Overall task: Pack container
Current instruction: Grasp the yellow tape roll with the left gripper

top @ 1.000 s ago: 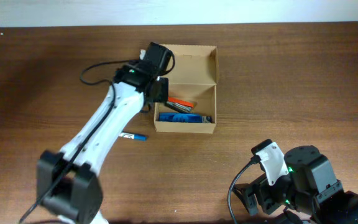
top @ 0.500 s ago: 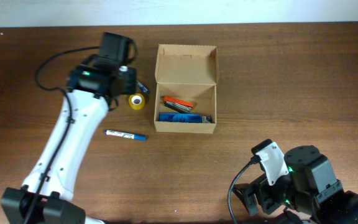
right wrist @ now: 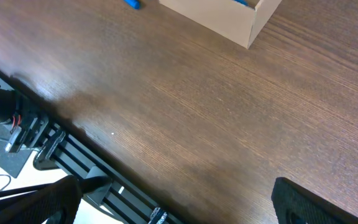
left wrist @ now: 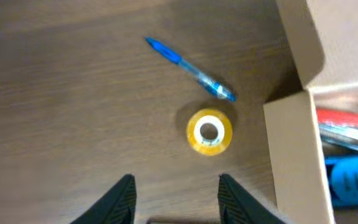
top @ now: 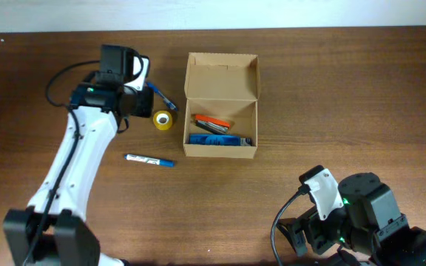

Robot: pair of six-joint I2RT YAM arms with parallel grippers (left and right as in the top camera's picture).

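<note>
A dark brown wooden table (top: 324, 96) is filling nearly the whole overhead view, its grain running left to right, and a pale strip of wall (top: 213, 13) is showing along its far edge. The container (top: 222, 75) is sitting a little left of centre toward the far side, its flap lid standing open at the back. Inside, a red pen (top: 214, 120) is lying beside a darker one, and a blue object (top: 219, 140) is resting along the near wall. Just left of the container a yellow tape roll (top: 163, 120) is lying flat on the wood, with a blue pen (top: 163, 97) slanting just beyond it (close, though whether they touch cannot be told). A second blue pen (top: 149, 160) is lying apart, nearer and to the left. The left gripper (left wrist: 176, 196) is hovering over the wood left of the tape roll, its fingers (left wrist: 122, 198) spread apart and holding nothing. The right gripper (right wrist: 179, 205) is hanging at the near right corner, its fingers spread wide with nothing between them. Bare wood is stretching across the right half of the table and along the near side between the container and the right arm. In the right wrist view the table's edge is running diagonally, with black rails (right wrist: 67, 152) below it.
</note>
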